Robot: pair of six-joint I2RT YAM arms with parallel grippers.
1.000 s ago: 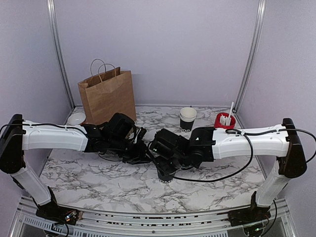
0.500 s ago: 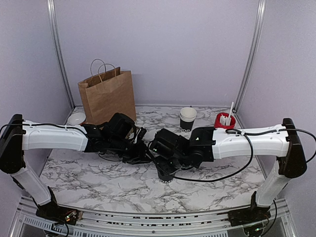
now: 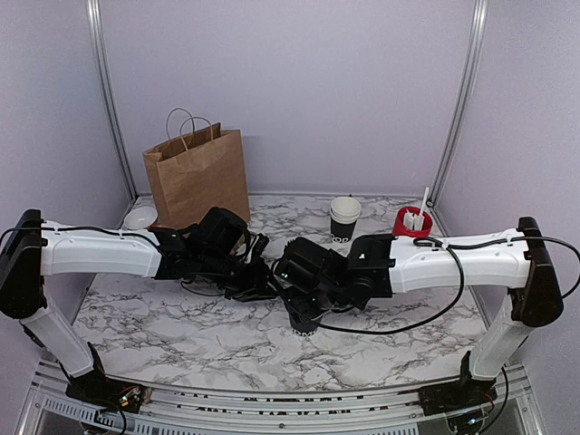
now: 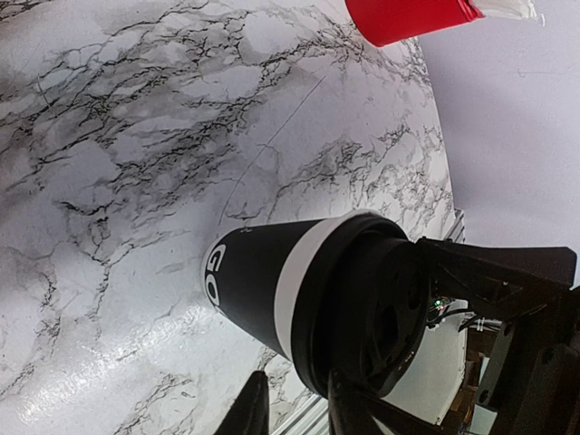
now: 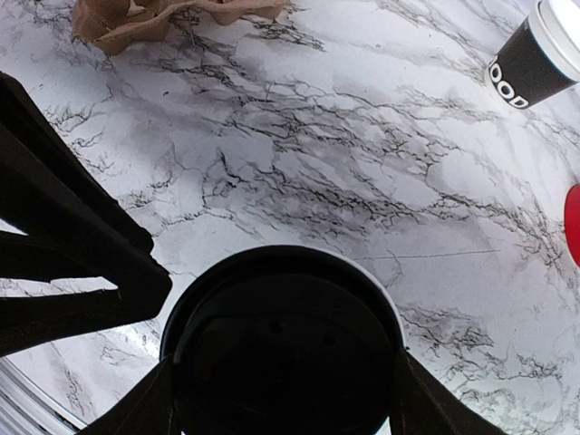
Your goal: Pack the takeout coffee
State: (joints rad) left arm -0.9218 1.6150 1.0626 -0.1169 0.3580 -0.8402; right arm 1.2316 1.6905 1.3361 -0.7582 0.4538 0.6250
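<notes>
Over the last second we see almost no change: the takeout coffee [image 4: 258,281] stands upright on the marble table [image 3: 181,335] near the front middle, its lid [image 5: 285,353] on, and both arms have stayed huddled over it. The right gripper [image 5: 281,403] clasps the cup's top from either side. The left gripper [image 4: 294,412] sits narrow at the lid's edge, pinching or merely touching, we cannot tell, so we judge the lid is being seated and the paper bag [image 3: 197,177] still waits.
</notes>
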